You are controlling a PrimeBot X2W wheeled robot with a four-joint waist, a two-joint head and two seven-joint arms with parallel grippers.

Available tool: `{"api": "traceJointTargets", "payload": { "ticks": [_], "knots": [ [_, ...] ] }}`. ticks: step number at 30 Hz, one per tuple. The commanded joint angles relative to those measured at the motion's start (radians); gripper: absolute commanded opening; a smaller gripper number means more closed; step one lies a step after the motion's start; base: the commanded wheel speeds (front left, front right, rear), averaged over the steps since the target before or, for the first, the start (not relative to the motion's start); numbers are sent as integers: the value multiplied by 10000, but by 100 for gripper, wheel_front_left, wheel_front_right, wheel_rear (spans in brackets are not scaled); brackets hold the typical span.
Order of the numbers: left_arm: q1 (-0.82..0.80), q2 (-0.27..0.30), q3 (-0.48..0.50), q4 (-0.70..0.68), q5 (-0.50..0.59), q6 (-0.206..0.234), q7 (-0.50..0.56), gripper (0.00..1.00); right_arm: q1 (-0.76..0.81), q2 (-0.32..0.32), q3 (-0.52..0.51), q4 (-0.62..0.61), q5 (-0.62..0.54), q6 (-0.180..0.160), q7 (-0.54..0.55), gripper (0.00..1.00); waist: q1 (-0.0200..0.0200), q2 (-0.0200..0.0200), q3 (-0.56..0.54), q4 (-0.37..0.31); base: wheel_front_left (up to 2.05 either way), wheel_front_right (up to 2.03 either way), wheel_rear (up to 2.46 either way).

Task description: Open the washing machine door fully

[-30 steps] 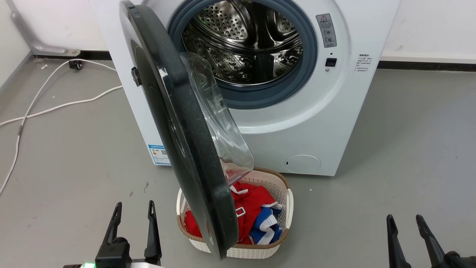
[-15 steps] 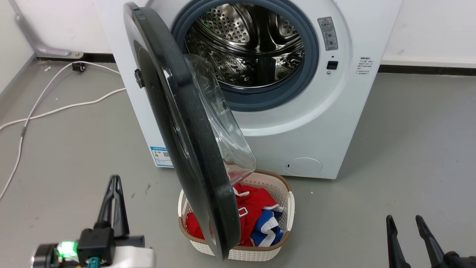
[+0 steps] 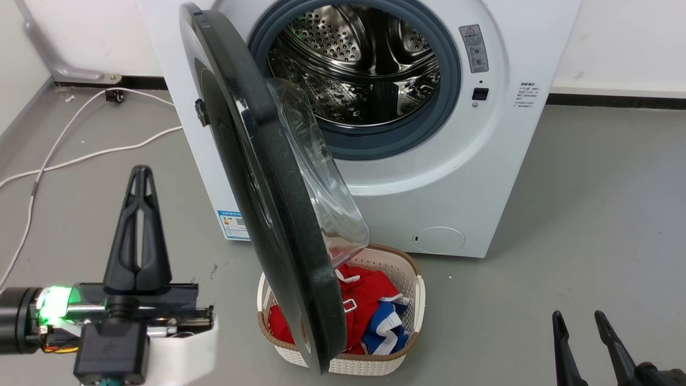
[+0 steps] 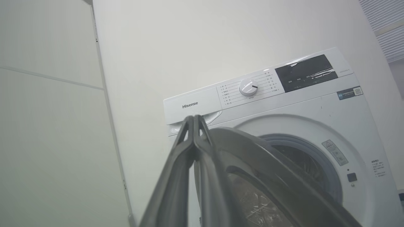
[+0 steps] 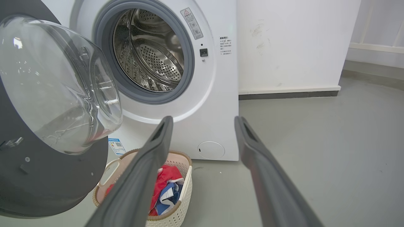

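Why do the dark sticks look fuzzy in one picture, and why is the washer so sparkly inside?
Left wrist view: the left hand and the door sit very close to the lens, so they blur, while the panel behind is sharp. Head view: the steel drum throws back bright glints. Right wrist view: the door's glass shows white glare spots.
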Motion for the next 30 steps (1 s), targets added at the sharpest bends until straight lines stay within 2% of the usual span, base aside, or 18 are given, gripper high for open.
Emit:
{"api": "traceJointTargets", "payload": {
  "ticks": [1,9,16,24,30],
  "knots": [
    [-159,54,-178,-205,84,-22,-23,0,-39,19,12,31,76,2,-21,100,0,0,13,-5,0,0,0],
    [-483,37,-1463,-973,228,-297,-23,0,-65,19,23,98,127,2,-21,100,0,0,27,41,0,0,0],
    [-657,-125,-3032,-1148,268,-840,-23,0,-83,19,70,193,185,2,-21,100,0,0,24,92,0,0,0],
    [-593,-348,-4680,-590,84,-1489,-23,0,-146,18,96,240,165,2,-21,100,0,0,116,71,0,0,0],
    [-446,-413,-5446,130,-30,-1734,-23,0,-183,18,85,280,154,2,-21,100,0,0,201,41,0,0,0]
  ]
}}
